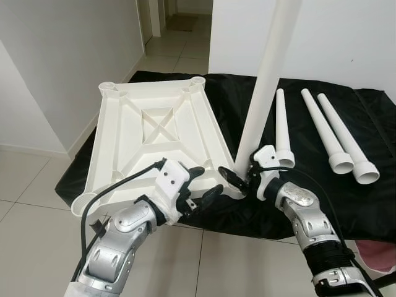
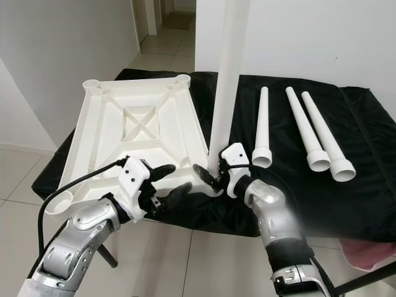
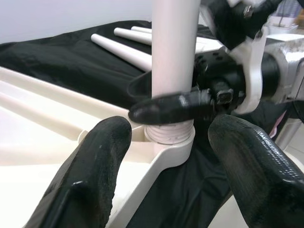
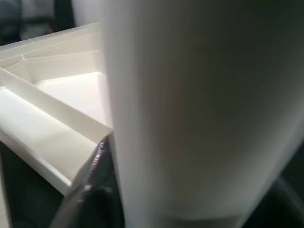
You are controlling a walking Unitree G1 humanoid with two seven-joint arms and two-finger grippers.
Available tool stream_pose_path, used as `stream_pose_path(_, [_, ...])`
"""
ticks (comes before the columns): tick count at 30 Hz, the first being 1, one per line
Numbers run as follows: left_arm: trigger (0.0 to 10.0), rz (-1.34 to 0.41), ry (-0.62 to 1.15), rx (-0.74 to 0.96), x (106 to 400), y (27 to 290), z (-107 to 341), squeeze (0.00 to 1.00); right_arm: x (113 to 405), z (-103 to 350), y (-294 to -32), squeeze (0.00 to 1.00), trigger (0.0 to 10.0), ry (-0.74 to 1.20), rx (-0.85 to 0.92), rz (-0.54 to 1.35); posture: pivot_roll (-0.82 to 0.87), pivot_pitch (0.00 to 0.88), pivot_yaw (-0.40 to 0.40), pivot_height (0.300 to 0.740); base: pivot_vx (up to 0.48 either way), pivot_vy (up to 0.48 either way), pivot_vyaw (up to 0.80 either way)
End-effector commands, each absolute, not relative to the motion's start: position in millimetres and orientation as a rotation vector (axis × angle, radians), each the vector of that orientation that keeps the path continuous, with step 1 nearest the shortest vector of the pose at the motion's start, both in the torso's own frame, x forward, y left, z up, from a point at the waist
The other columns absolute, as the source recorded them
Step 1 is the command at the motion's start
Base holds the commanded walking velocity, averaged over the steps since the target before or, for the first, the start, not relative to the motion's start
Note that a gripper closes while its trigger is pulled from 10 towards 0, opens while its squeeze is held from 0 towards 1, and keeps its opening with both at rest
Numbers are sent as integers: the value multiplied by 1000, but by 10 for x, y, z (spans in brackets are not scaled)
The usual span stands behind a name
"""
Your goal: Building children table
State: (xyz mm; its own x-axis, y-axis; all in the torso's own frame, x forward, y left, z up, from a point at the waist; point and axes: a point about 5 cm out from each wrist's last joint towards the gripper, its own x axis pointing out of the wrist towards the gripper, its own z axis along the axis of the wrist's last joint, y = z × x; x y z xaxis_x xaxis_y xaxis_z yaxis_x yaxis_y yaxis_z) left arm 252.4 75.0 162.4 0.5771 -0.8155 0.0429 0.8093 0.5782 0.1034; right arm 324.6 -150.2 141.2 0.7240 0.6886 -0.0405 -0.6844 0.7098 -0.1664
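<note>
A white plastic table top lies upside down on a black cloth, ribs and corner sockets facing up. A white table leg stands upright in its near right corner socket. My right gripper is shut on the base of this leg, just above the socket; the leg looms close in the right wrist view. My left gripper hovers open by the table top's near edge, a little left of that corner, its fingers spread before the socket.
Three loose white legs lie side by side on the black cloth to the right. The table top's near left corner overhangs the cloth's edge. White walls stand left and behind, with tiled floor below.
</note>
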Motion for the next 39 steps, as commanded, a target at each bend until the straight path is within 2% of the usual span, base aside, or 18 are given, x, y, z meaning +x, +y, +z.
stream_pose_path(1, [10000,-924,-65,87,2517,754,1548,0,3246,1362,-1509,0,0,-4,-193,794,-29,25,33,740,0,0,0])
stream_pose_path(5, [10000,-927,-52,93,2498,744,1504,0,3243,1332,-1538,0,0,6,-186,793,-29,25,33,740,0,0,0])
stream_pose_path(6, [10000,-926,-48,93,2496,743,1496,0,3247,1325,-1546,0,2471,5,-175,788,-29,27,32,740,0,0,0])
stream_pose_path(9, [10000,-925,-45,91,2496,743,1492,0,3253,1317,-1555,0,2471,4,-162,785,-29,27,32,740,0,0,0])
stream_pose_path(10, [10000,-925,-44,91,2494,743,1490,0,3250,1315,-1566,0,4549,4,-164,766,-29,27,32,740,0,0,0])
stream_pose_path(11, [10000,-925,-43,91,2492,744,1489,0,3249,1312,-1575,0,10000,4,-162,750,-29,27,32,740,0,0,0])
stream_pose_path(19, [10000,-913,-43,93,2500,770,1487,0,3246,1238,-1613,0,10000,48,-186,576,-35,29,29,740,0,0,0])
stream_pose_path(24, [10000,-913,-44,93,2494,765,1480,0,3177,1234,-1567,0,10000,43,-96,370,-39,22,24,740,0,0,0])
stream_pose_path(28, [10000,-917,-42,93,2486,762,1474,0,3144,1245,-1537,0,10000,36,-70,300,-40,21,25,740,0,0,0])
stream_pose_path(34, [10000,-924,-40,92,2472,752,1468,0,3017,1243,-1436,0,10000,34,-3,11,-38,19,18,740,0,0,0])
stream_pose_path(36, [10000,-924,-39,93,2470,751,1466,0,3006,1233,-1424,0,10000,42,6,-18,-38,19,18,740,0,0,0])
stream_pose_path(37, [10000,-926,-37,91,2457,749,1461,0,2968,1223,-1347,0,10000,65,49,-110,-34,18,16,740,0,0,0])
stream_pose_path(39, [10000,-927,-36,90,2451,749,1459,0,2955,1227,-1321,0,10000,71,60,-138,-34,18,16,740,0,0,0])
